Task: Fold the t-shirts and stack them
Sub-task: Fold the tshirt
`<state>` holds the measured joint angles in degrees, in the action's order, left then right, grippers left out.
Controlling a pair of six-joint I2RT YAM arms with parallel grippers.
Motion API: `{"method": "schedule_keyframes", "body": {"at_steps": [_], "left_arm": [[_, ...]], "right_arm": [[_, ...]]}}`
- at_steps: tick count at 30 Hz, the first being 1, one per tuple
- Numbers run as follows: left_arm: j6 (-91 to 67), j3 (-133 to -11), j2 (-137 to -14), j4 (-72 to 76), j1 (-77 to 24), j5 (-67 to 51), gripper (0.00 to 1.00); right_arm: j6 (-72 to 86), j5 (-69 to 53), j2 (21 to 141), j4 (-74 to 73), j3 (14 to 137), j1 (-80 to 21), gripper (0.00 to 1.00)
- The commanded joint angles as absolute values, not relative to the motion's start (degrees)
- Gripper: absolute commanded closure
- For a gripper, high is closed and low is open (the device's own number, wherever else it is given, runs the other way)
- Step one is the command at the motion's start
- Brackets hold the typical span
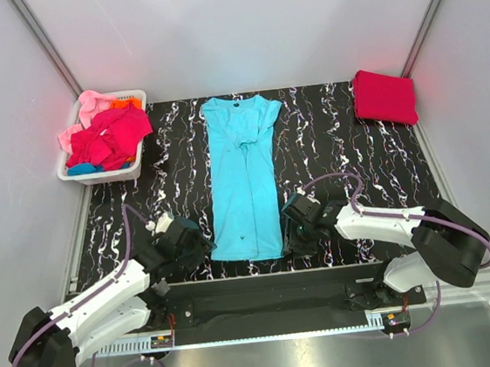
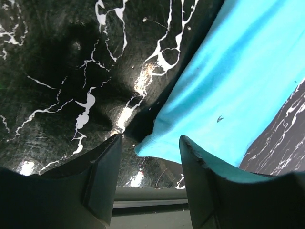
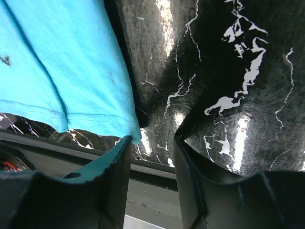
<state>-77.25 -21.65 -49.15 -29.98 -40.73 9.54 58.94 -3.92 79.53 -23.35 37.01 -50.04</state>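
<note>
A turquoise t-shirt lies lengthwise on the black marbled table, sides folded in to a narrow strip, collar at the far end. My left gripper is open at its near left corner; that corner lies between the spread fingers, not pinched. My right gripper is open at the near right corner, which rests at the tip of one finger. A folded crimson t-shirt lies at the far right. More t-shirts, pink and magenta-red, fill the basket.
A white slotted basket stands at the far left corner of the table. The table's near edge and a metal rail run just below both grippers. Grey walls close in both sides.
</note>
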Motion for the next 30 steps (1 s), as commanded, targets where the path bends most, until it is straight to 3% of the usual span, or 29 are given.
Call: {"method": "schedule_keyframes", "body": {"at_steps": [1, 8, 19, 30], "left_arm": [[-75.8, -20.4, -47.5, -27.0, -41.0, 9.2, 0.44], [-76.5, -18.9, -48.6, -25.8, -40.9, 10.7, 0.46], [-76.7, -15.3, -54.1, -13.8, -40.8, 3.4, 0.66], [-76.7, -17.0, -49.7, -21.0, -40.8, 7.0, 0.66]], "right_arm": [[58.3, -1.5, 78.4, -25.6, 36.7, -50.7, 0.53], [58.4, -1.2, 78.2, -25.1, 36.3, -50.7, 0.55], [59.1, -2.6, 79.8, -22.5, 35.6, -50.7, 0.59], [58.5, -2.4, 81.8, -17.2, 33.9, -50.7, 0.56]]}}
